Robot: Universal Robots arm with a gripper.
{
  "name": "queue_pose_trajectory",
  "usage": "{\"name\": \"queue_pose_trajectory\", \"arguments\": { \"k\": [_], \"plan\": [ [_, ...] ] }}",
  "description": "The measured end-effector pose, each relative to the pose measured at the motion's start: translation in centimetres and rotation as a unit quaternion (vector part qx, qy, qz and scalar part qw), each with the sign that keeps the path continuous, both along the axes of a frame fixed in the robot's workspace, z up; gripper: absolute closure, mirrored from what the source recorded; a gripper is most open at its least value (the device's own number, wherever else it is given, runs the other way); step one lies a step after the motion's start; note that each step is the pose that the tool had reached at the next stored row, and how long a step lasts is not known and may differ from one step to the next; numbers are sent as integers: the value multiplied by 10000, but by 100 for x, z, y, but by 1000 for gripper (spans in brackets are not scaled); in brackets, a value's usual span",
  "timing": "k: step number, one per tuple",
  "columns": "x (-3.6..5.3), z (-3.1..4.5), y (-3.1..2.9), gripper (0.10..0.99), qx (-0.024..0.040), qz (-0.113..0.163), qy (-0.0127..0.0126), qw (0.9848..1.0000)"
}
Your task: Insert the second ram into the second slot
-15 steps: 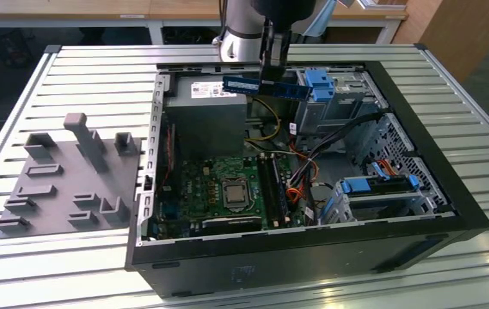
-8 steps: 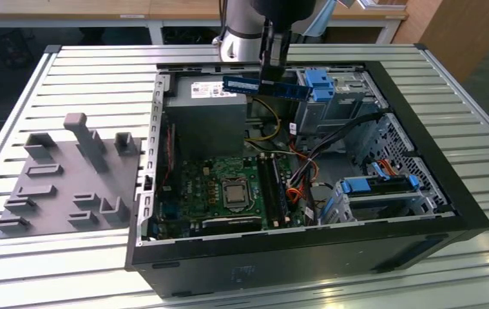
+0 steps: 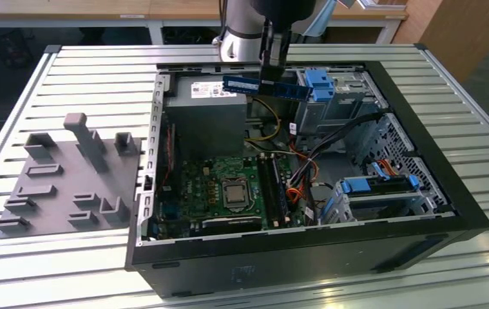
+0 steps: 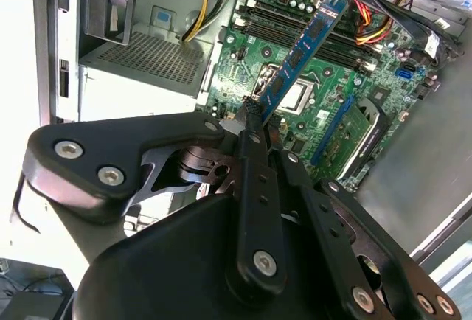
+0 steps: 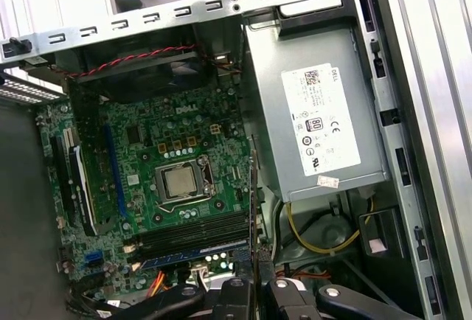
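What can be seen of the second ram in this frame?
The second ram is a thin, long blue circuit-board stick with a pale label and dark chips. The gripper clamps it, holding it roughly level in the air above the open computer case, seated in no slot. In the second wrist view it juts out over the green motherboard.

The second ram (image 3: 239, 84) is blue with a pale label and dark chips, and the gripper (image 3: 272, 77) is black. The motherboard (image 3: 223, 187) is green, the case (image 3: 313, 267) black, the drive-bay clips (image 3: 320, 82) blue, with orange cables (image 3: 293, 193) and yellow cables (image 5: 324, 245). The power supply (image 5: 310, 113) is grey with a white label, and the table (image 3: 81, 71) is silver, striped with ridges.
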State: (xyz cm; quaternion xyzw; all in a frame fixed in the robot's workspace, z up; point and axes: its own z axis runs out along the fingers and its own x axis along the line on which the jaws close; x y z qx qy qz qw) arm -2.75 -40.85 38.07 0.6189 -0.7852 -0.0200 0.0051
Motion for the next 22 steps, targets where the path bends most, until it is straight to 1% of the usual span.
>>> {"name": "queue_pose_trajectory", "arguments": {
  "k": [22],
  "plan": [
    [0, 0, 0, 945, 0, -120, 0, 9999]
  ]
}}
